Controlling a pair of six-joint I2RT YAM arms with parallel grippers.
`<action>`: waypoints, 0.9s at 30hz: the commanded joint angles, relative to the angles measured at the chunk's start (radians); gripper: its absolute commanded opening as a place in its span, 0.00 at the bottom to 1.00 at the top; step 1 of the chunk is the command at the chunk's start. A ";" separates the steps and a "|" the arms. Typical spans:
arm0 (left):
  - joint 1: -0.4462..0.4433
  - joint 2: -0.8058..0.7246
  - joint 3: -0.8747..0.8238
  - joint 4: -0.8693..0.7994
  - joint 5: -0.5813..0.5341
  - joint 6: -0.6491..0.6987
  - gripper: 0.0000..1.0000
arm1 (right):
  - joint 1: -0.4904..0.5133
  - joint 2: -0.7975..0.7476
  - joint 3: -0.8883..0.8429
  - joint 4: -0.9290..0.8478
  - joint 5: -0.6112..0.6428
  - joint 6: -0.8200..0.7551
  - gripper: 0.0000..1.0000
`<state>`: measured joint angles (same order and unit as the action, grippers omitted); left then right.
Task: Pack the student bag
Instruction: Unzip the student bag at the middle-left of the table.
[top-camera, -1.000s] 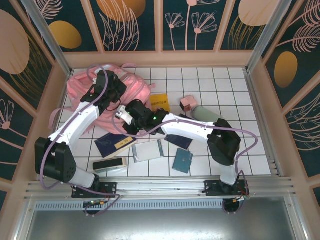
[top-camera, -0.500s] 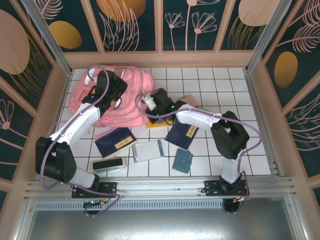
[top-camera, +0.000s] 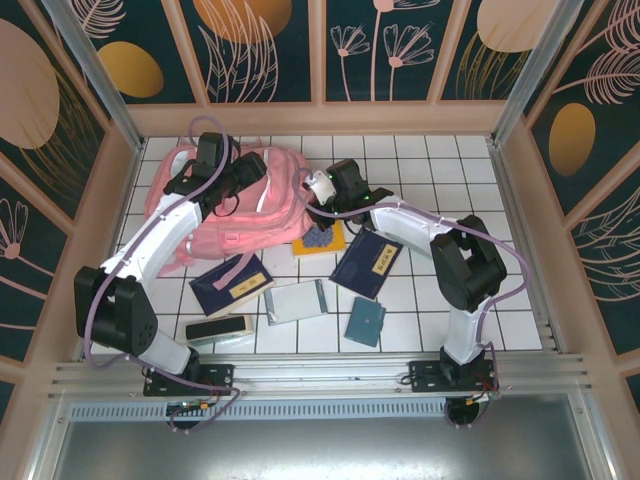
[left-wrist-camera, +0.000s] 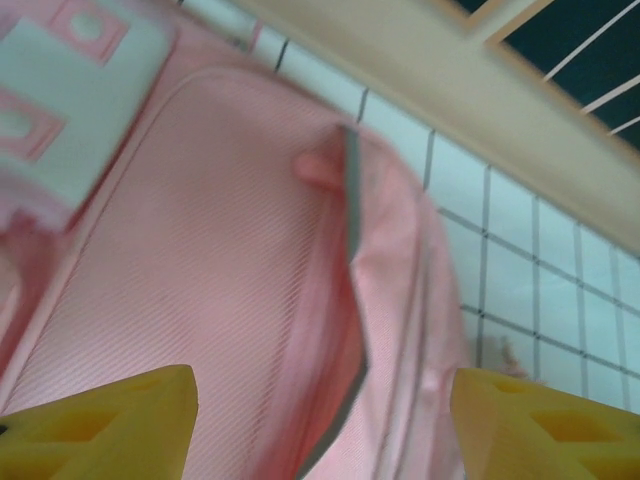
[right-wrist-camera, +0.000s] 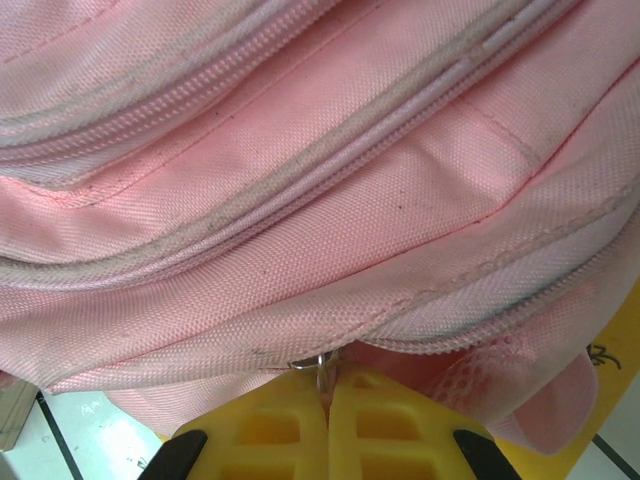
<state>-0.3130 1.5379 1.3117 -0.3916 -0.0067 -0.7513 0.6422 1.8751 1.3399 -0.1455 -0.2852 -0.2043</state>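
The student bag (top-camera: 215, 210), a big soft pink backpack, lies at the back left of the tiled table. My right gripper (top-camera: 320, 186) is at the bag's right edge. In the right wrist view its yellow fingers (right-wrist-camera: 270, 430) are pressed together on a small metal zip pull (right-wrist-camera: 322, 366) under a pink seam of the student bag (right-wrist-camera: 300, 200). My left gripper (top-camera: 250, 170) hovers over the top of the bag. In the left wrist view its jaws (left-wrist-camera: 320, 425) stand wide apart above a gaping opening in the student bag (left-wrist-camera: 200, 290), holding nothing.
A yellow book (top-camera: 326, 240) pokes out from under the bag's right corner. In front lie a dark blue book (top-camera: 368, 262), a navy book (top-camera: 232, 284), a grey case (top-camera: 296, 301), a teal wallet (top-camera: 366, 321) and a long black case (top-camera: 217, 328). Wooden walls enclose the table.
The right gripper swung from the bag's front round to its right side and back, pulling the bag over. The bag now lies flatter and wider. The left gripper shifted slightly back.
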 joint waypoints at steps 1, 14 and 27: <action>-0.033 -0.013 0.003 -0.141 -0.020 0.086 0.69 | -0.004 0.010 0.044 0.060 -0.047 -0.005 0.00; -0.228 -0.024 -0.123 -0.038 -0.284 0.678 0.84 | -0.087 -0.008 0.040 0.063 -0.184 -0.063 0.00; -0.228 0.097 -0.118 0.105 -0.251 0.717 0.67 | -0.088 -0.008 0.033 0.068 -0.229 -0.050 0.00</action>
<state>-0.5453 1.6112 1.1580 -0.3576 -0.2985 -0.0418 0.5549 1.8877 1.3411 -0.1371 -0.4583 -0.2562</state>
